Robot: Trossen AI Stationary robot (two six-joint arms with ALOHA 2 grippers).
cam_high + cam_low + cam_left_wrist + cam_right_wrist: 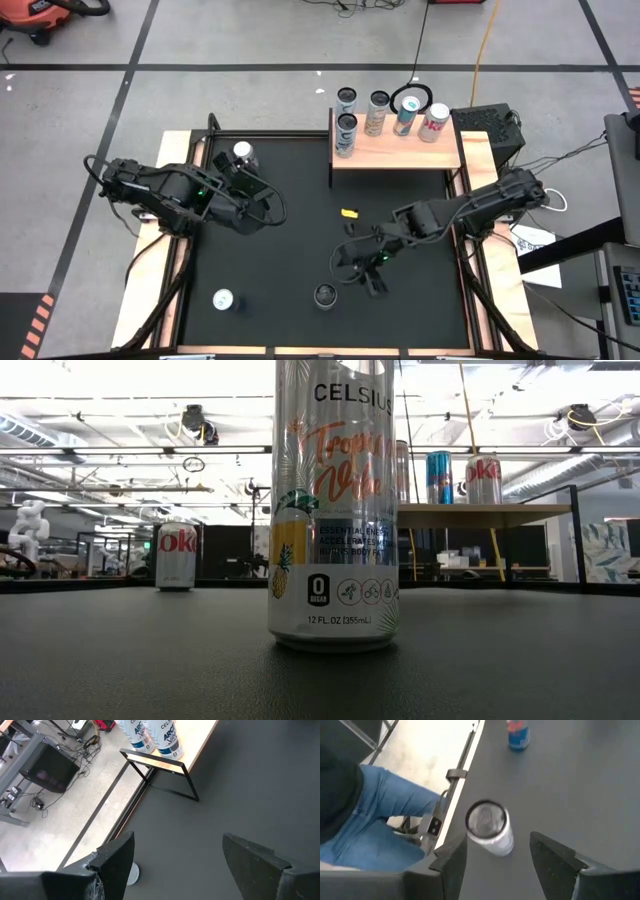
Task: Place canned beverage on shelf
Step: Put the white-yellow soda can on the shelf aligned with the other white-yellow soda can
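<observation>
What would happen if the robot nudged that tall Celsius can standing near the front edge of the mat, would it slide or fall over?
The Celsius can is tall and slim on a small base, so a push high up would probably tip it; a low one might slide it. Once down, its round body would likely roll across the flat black mat. Its glossy metal probably makes it slippery to grip.

Black mat (300,240) covers most of the worktop (172,150), light wood showing at its edges. There's a little yellow scrap (348,213) on the mat, roughly mid-way across. Grey floor (250,40) with dark tape lines all around, a yellow cable (487,40) trailing off at the far side, and a person in blue jeans (375,820) beside the worktop's edge (just the legs in view).
</observation>
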